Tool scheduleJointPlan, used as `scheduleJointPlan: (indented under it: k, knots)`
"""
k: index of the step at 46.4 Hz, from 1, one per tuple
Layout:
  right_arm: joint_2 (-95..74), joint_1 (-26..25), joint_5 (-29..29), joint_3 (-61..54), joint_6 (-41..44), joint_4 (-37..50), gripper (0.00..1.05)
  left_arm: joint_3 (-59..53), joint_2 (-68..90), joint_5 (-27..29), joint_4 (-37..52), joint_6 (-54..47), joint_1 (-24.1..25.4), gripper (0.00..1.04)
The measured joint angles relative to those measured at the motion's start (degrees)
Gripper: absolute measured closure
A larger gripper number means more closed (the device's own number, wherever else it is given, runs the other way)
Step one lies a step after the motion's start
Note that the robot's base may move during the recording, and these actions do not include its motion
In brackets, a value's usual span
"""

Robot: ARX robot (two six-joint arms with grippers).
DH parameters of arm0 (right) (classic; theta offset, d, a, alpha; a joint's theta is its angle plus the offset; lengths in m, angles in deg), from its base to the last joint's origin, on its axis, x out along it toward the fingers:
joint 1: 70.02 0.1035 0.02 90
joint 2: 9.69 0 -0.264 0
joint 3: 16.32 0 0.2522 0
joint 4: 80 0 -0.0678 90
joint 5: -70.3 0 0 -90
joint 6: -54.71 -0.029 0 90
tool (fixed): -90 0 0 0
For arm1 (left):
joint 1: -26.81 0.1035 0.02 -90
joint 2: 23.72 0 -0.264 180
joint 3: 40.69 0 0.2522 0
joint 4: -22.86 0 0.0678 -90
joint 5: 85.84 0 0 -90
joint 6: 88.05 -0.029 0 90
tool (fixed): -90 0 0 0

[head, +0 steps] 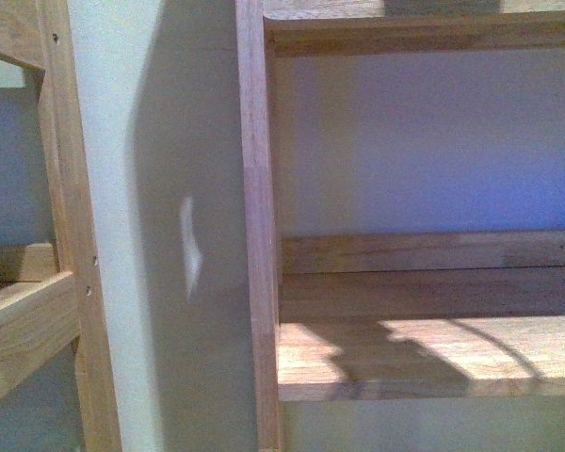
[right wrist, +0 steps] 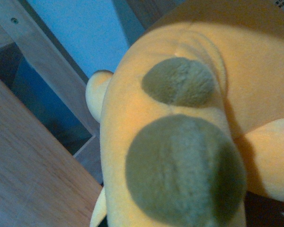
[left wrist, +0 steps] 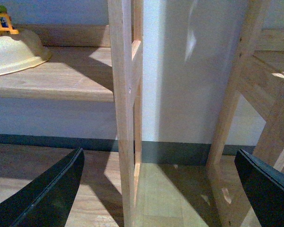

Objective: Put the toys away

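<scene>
- Front view: you face a pale wooden shelf unit (head: pixel 424 353) against a light wall. The board in sight is bare, crossed by shadow, and neither arm nor the toy appears — so, as far as this view goes, nothing is put away here yet.
- Left wrist view: your left gripper (left wrist: pixel 158 189) hangs with its two dark fingers (left wrist: pixel 47 194) spread wide, nothing between them but floor and a wooden shelf upright (left wrist: pixel 125 109). On a shelf off to one side sits a cream-coloured shallow bowl (left wrist: pixel 14 52), with a small orange-and-green plastic toy (left wrist: pixel 1 19) on top of it.
- Right wrist view: the orange-yellow soft plush animal (right wrist: pixel 189 123), with two dull brownish round patches, fills the picture, pressed close to the camera above wooden boards. I judge it is carried by the right arm, but the jaws are hidden — you cannot tell their state. The placing is left.
</scene>
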Motion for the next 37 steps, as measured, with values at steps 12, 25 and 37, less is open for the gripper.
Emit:
scheduleJointPlan:
  k: [12,25,37]
  knots:
    - [0.15,-0.74,-2.54,-1.14,-1.9,0.28,0.55,0.0,0.0,0.0,0.0,0.02,0.0,0.06]
    - [0.85,-0.7,-4.9,-1.49,-0.35,0.92,0.25,0.0,0.0,0.0,0.0,0.0,0.0,0.06]
    - [3.5,-0.57,-16.61,-3.58,6.27,-0.66,0.07,0.0,0.0,0.0,0.0,0.0,0.0,0.06]
